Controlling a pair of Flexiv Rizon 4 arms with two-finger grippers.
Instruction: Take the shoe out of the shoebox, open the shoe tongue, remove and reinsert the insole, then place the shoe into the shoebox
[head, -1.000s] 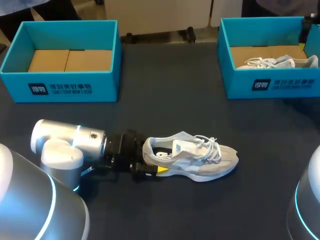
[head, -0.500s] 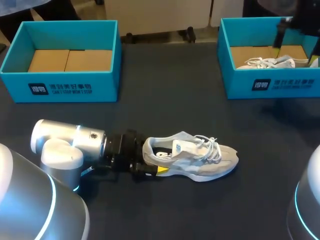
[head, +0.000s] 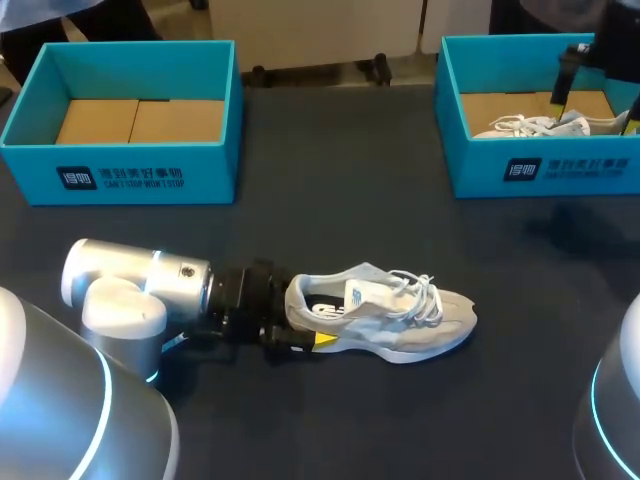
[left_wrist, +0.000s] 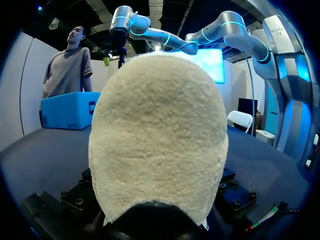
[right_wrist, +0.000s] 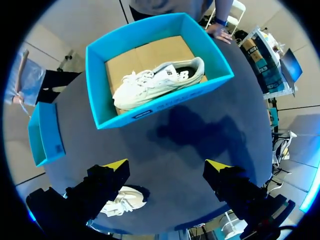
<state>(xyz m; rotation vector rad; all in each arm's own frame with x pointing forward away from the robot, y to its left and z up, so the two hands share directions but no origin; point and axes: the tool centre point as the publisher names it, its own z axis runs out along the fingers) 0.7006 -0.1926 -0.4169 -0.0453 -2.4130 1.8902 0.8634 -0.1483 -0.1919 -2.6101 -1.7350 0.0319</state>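
A grey shoe (head: 400, 310) lies upright on the dark table (head: 340, 180), toe toward the right. My left gripper (head: 314, 316) is at its heel, shut on it; one yellow tip rests against the near side and the far finger is hidden. In the left wrist view the heel (left_wrist: 157, 135) fills the middle. My right gripper (right_wrist: 166, 165) hangs open and empty, high above the table just in front of the right shoebox (right_wrist: 165, 107). That box holds a white shoe (right_wrist: 157, 82). From the head camera the right gripper (head: 597, 95) shows over that shoebox (head: 540, 170).
An empty teal shoebox (head: 120, 170) with a cardboard floor stands at the back left. The two boxes are set well apart along the back of the table.
My right gripper has come in from the right edge to a spot over the right shoebox. The left arm and the grey shoe have stayed still.
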